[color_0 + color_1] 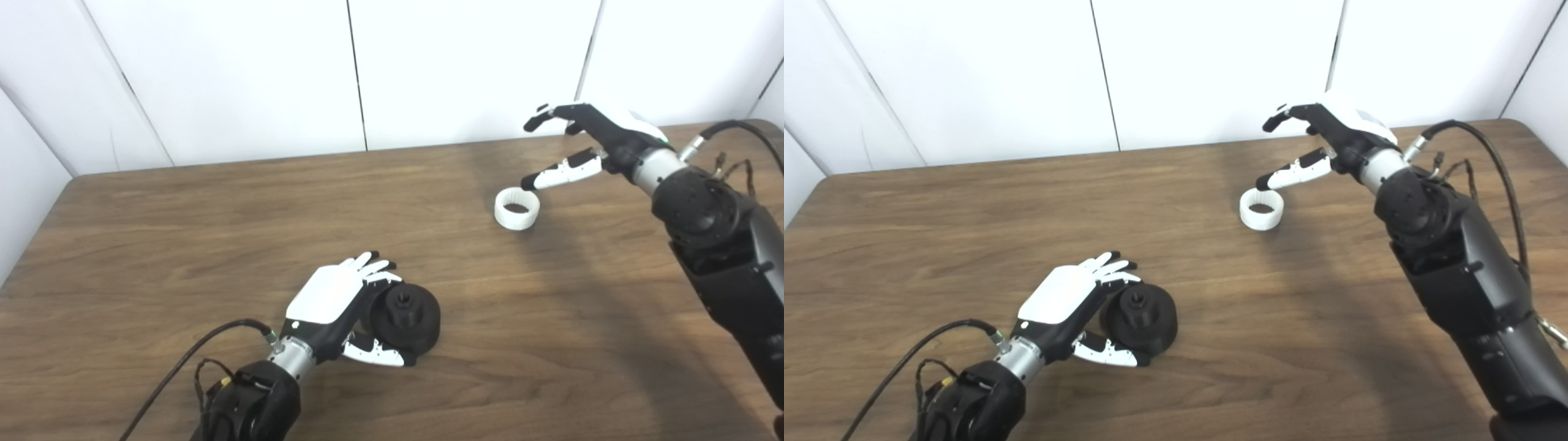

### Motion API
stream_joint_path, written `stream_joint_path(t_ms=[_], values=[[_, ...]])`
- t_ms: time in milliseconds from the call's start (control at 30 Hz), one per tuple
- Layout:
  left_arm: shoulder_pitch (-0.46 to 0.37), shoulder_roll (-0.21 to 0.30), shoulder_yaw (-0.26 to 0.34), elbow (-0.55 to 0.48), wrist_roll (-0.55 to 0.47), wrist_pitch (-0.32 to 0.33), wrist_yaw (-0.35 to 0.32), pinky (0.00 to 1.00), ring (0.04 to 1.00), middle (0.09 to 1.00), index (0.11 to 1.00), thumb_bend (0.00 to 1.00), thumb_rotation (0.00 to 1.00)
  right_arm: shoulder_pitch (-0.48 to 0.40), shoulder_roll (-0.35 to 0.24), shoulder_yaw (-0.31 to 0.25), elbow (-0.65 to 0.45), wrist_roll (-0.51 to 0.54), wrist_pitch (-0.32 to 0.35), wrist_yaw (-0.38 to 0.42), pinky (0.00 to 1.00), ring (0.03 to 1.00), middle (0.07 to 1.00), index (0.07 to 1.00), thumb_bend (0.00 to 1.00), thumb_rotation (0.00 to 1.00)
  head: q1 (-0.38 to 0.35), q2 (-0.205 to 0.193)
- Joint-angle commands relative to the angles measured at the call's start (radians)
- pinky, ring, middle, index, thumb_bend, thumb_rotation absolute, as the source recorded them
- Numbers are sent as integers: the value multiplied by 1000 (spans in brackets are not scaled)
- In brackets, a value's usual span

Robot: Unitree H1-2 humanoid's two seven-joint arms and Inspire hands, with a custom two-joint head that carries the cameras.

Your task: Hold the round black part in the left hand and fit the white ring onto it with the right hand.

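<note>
The round black part (405, 318) rests on the table near the front, with a small knob on top. My left hand (334, 306) lies against its left side, fingers spread over its rim and thumb along its front, holding it between them. The white ring (517, 209) lies flat further back on the right. My right hand (582, 141) hovers open just behind and to the right of the ring, thumb tip close to its rim, fingers spread higher up. Nothing is between its fingers.
The brown wooden table (184, 233) ends at a white panelled wall (245, 73) behind. Black cables (735, 131) trail from my left wrist (184, 361) and over my right forearm.
</note>
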Motion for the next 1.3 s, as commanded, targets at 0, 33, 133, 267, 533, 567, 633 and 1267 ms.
stream_joint_path(t_ms=[0, 33, 133, 267, 533, 567, 633, 1267], values=[[12, 24, -10, 15, 34, 11, -23, 950, 982, 915, 684, 768, 440, -61, -6, 5, -4, -17, -20, 7, 783, 906, 881, 726, 868, 325, -1, 1], [13, 23, -10, 14, 34, 12, -24, 950, 983, 915, 685, 767, 440, -64, -6, 11, 2, -22, -16, 15, 789, 911, 883, 730, 864, 328, -1, 1], [15, 23, -9, 12, 31, 13, -23, 949, 982, 915, 685, 769, 434, -68, -3, 21, 24, -25, -23, 24, 788, 912, 887, 731, 852, 310, 0, 0], [16, 22, -8, 11, 28, 11, -18, 946, 980, 912, 680, 772, 421, -74, 2, 47, 67, -53, -28, 26, 780, 910, 890, 740, 842, 321, 4, 2], [17, 24, -5, 1, 26, 21, -27, 961, 986, 918, 687, 762, 420, -70, 13, 72, 136, -78, -43, 20, 823, 928, 899, 746, 850, 346, 3, 2], [17, 24, -5, 0, 24, 23, -28, 963, 987, 919, 687, 762, 419, -70, 14, 75, 143, -79, -45, 20, 826, 929, 898, 746, 850, 344, 3, 2], [18, 24, -4, -1, 22, 23, -28, 965, 988, 920, 687, 763, 416, -69, 15, 77, 159, -81, -53, 15, 835, 931, 894, 747, 845, 342, 3, 3], [29, 22, -3, -23, 28, 30, -30, 953, 985, 918, 688, 761, 407, -55, 38, 73, 234, -82, -83, -2, 842, 944, 907, 748, 841, 350, 10, 2]])
